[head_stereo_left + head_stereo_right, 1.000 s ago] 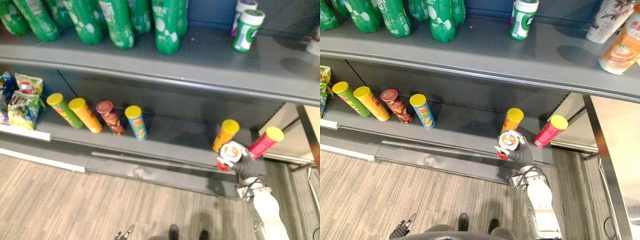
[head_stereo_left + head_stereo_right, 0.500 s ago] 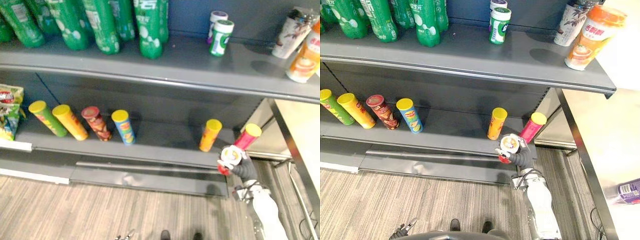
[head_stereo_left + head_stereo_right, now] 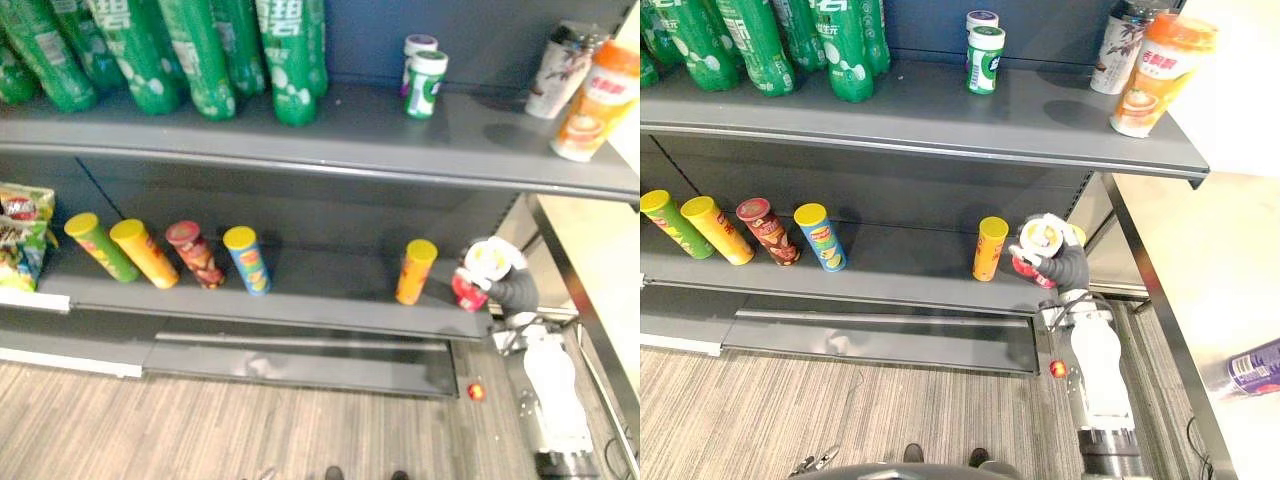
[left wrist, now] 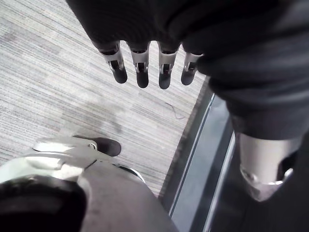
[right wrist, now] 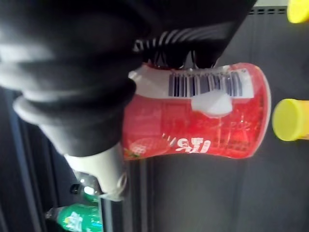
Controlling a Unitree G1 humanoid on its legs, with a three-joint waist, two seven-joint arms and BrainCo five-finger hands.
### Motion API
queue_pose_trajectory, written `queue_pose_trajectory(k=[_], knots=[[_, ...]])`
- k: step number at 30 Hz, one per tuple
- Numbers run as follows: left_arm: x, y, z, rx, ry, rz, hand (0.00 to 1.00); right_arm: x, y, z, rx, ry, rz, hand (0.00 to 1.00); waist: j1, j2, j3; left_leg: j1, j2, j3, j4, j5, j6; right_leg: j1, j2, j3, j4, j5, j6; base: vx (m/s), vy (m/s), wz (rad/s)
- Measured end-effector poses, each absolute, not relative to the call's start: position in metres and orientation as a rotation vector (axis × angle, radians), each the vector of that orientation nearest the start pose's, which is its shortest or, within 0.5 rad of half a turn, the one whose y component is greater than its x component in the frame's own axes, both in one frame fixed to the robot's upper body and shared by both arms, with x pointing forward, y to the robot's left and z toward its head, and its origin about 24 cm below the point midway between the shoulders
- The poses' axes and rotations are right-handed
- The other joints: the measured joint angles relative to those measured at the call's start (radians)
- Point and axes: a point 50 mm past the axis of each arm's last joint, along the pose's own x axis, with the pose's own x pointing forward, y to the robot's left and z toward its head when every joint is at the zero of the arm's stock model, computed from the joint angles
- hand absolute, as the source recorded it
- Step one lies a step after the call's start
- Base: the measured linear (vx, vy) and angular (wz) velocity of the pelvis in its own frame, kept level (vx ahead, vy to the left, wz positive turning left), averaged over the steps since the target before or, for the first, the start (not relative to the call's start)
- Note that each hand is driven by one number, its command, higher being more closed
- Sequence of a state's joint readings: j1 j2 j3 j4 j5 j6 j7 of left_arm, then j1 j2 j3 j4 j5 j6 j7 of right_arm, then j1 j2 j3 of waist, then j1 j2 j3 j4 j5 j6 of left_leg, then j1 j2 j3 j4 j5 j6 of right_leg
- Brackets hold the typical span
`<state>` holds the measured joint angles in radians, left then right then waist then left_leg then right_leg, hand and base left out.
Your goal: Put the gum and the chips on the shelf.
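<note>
My right hand (image 3: 516,291) is shut on a red gum bottle (image 3: 478,276) with a white lid, seen close in the right wrist view as the gum bottle (image 5: 203,125). It hovers over the right end of the lower shelf (image 3: 320,292), just right of an orange chips can (image 3: 415,270). Several more chips cans (image 3: 190,255) lean in a row further left. Two gum bottles (image 3: 424,80) stand on the upper shelf (image 3: 350,130). My left hand (image 4: 140,67) hangs open above the floor.
Green soda bottles (image 3: 200,50) crowd the upper shelf's left, and two drink cups (image 3: 585,85) stand at its right end. Snack bags (image 3: 20,225) sit at the lower shelf's left. A small red object (image 3: 476,391) lies on the floor. A purple bottle (image 3: 1252,368) rests on the pale counter at right.
My right hand has moved the gum bottle from the lower shelf's front edge further in over the shelf, in front of the pink can. The camera has shifted too.
</note>
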<state>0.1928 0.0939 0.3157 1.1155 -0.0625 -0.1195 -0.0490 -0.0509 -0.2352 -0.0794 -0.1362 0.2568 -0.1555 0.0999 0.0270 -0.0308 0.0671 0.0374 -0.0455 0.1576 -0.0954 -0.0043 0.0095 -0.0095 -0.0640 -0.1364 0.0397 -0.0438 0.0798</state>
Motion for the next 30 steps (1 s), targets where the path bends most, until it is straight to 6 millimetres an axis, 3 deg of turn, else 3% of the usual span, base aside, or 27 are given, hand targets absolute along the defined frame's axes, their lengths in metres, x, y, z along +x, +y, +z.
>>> queue_pose_trajectory(k=[14,16,21,27,30], knots=[[0.030,0.227,-0.167,-0.110,1.198,0.355,0.00,0.285,-0.187,0.186,-0.017,-0.597,0.177,1.00,0.002,0.001,-0.001,0.018,0.015,0.043,0.002,0.003,0.005,0.017,0.018,0.033,-0.028,0.023,-0.026,0.01,-0.009,-0.09],[0.030,0.225,-0.168,-0.104,1.208,0.338,0.00,0.291,-0.175,0.211,-0.035,-0.671,0.248,1.00,0.002,0.001,-0.004,0.018,0.030,0.046,-0.004,0.004,0.005,0.020,0.034,0.037,-0.039,0.031,-0.037,-0.05,-0.080,-0.07],[0.029,0.225,-0.168,-0.102,1.217,0.332,0.00,0.297,-0.169,0.224,-0.055,-0.691,0.285,1.00,0.003,0.000,-0.009,0.019,0.038,0.044,-0.004,0.009,0.005,0.026,0.043,0.035,-0.050,0.038,-0.046,-0.01,-0.034,-0.01],[0.029,0.224,-0.168,-0.099,1.221,0.325,0.00,0.328,-0.160,0.259,-0.090,-0.688,0.319,1.00,0.006,0.002,-0.019,0.020,0.044,0.044,-0.004,0.014,0.001,0.032,0.049,0.035,-0.061,0.045,-0.052,0.00,0.000,0.00],[0.030,0.224,-0.168,-0.094,1.224,0.318,0.00,0.341,-0.153,0.264,-0.078,-0.645,0.339,1.00,0.008,0.001,-0.019,0.020,0.046,0.044,-0.004,0.017,0.000,0.033,0.051,0.035,-0.063,0.046,-0.053,0.00,0.000,0.00]])
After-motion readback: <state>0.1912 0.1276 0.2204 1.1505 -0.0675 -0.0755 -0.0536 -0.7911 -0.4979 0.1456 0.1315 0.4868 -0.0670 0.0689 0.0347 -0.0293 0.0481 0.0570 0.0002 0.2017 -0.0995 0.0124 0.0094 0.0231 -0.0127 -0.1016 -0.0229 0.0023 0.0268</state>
